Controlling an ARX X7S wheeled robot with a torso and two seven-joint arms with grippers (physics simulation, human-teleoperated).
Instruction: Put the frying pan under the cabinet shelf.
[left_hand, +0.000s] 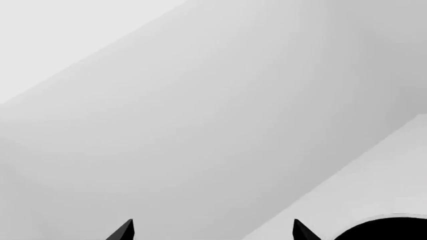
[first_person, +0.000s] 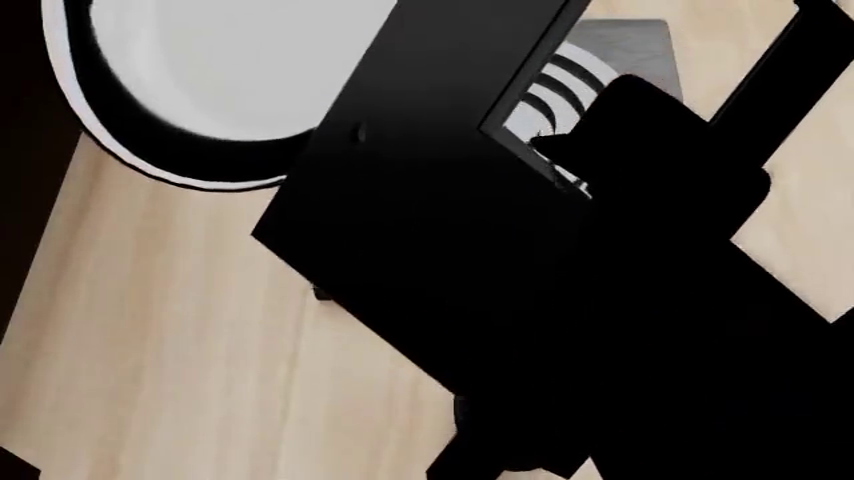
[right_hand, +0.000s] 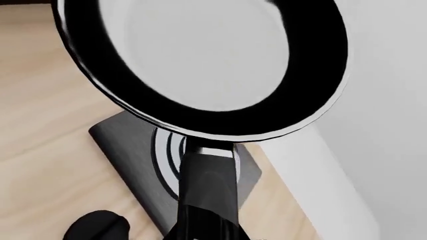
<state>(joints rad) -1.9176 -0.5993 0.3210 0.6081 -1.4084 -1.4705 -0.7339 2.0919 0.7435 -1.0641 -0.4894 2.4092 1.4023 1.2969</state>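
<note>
Above the table (right_hand: 40, 100), the pan (right_hand: 200, 55) rides raised in the right gripper, apparently clamped on its handle (right_hand: 207, 195); left gripper (left_hand: 213, 231) spread, empty. Carrying step; next, swing it beneath the shelf, unseen.

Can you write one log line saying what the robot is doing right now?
stage: carrying | right gripper: holds frying pan by handle, lifted over square plate | left gripper: open, empty | cabinet shelf: not identifiable
</note>
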